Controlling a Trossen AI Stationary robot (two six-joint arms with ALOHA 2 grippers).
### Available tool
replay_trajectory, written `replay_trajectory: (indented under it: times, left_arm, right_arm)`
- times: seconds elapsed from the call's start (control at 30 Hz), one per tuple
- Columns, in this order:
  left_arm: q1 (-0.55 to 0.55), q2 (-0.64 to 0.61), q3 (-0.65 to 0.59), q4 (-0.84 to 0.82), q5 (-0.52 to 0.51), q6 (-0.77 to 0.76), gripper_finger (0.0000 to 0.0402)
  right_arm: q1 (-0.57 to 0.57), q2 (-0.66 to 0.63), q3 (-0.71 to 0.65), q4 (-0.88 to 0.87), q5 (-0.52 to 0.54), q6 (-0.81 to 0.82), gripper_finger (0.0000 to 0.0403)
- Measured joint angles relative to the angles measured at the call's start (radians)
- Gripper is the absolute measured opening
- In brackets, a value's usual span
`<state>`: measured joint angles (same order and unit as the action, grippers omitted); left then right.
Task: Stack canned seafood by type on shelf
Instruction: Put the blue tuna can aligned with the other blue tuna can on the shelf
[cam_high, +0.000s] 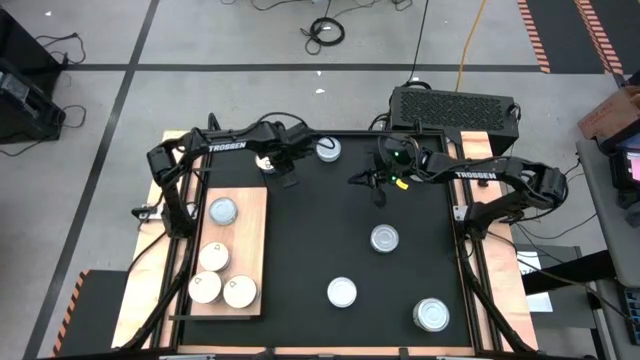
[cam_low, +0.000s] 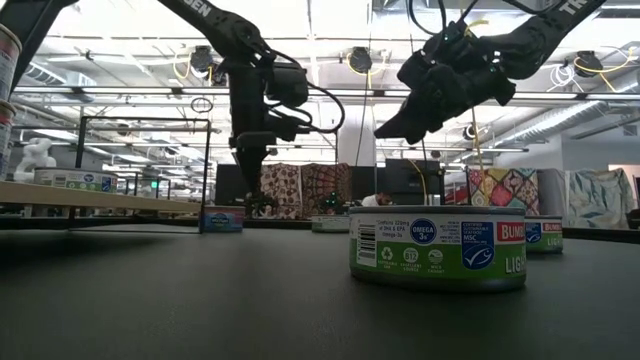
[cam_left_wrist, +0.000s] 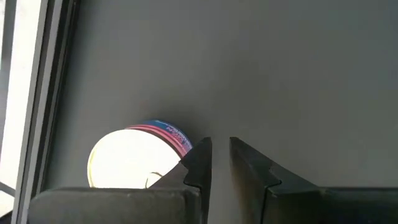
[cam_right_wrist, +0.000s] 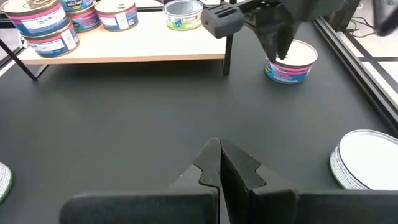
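The shelf (cam_high: 250, 225) is a light wooden board at the table's left. On it stand one silver-topped can (cam_high: 222, 210) and more than three cream-topped cans (cam_high: 213, 256). Loose cans stand on the black mat (cam_high: 330, 220): cream-topped ones (cam_high: 328, 150) (cam_high: 342, 292) and silver-topped ones (cam_high: 385, 238) (cam_high: 432, 315). My left gripper (cam_left_wrist: 221, 155) points down over the mat's far left part. Its fingers are a narrow gap apart with nothing between them, right beside a cream-topped can (cam_left_wrist: 134, 162) with a pink and blue label. My right gripper (cam_right_wrist: 219, 155) hangs shut and empty above the mat's far middle.
A black box (cam_high: 455, 105) sits beyond the table's far right corner. The shelf stands on thin dark legs (cam_right_wrist: 227, 59) above the mat. A can with a green label (cam_low: 438, 248) stands close to the near edge. Bare mat lies between the two grippers.
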<state>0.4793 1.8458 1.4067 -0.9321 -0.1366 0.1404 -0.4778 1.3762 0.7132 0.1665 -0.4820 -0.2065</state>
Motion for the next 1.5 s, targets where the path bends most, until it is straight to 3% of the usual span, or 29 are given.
replay_trajectory:
  times: [0.17,0.43,0.8,1.3,1.5]
  left_arm:
    - [-0.033,0.0,0.0,-0.025,-0.016,0.004,0.0098]
    - [-0.088,0.0,0.0,-0.02,-0.177,-0.003,0.0167]
    - [-0.039,0.0,-0.068,-0.009,-0.208,-0.08,0.0171]
    - [-0.014,0.003,-0.098,0.037,-0.215,-0.075,0.0171]
    - [-0.019,0.037,-0.098,0.031,-0.165,-0.053,0.0171]
  right_arm:
    - [0.0,0.0,0.0,-0.003,-0.022,0.001,0.0]
    - [0.0,0.0,0.0,-0.004,-0.048,0.0,0.0]
    - [0.0,0.0,0.0,-0.003,-0.048,-0.015,0.0]
    - [0.0,0.0,0.0,-0.003,-0.048,-0.016,0.0]
    - [0.001,0.0,0.0,-0.011,-0.048,-0.015,0.0]
